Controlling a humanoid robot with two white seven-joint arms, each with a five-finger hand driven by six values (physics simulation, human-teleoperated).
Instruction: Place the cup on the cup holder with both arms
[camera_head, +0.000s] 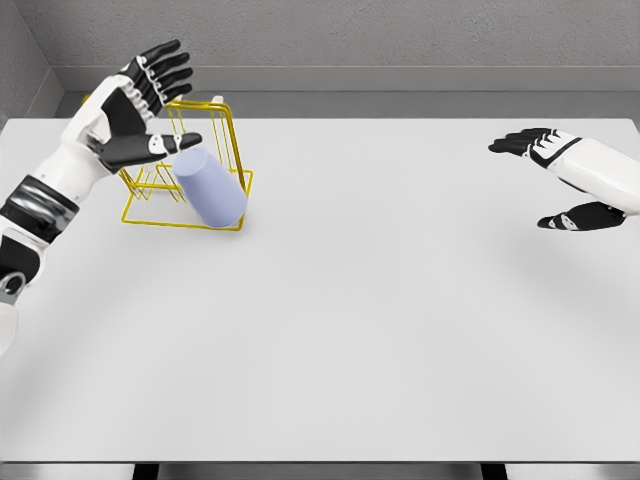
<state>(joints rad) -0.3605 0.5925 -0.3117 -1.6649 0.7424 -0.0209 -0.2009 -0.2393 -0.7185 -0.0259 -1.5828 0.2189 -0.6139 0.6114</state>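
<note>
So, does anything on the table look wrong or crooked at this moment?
Yes. The lilac cup sits tilted against the yellow wire cup holder at the table's far left, not upright. Both the left hand and right hand are open, holding nothing.

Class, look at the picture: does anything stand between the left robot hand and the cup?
Nothing visible does. The left robot hand is open right beside the lavender cup, which lies tilted on the yellow wire holder.
</note>
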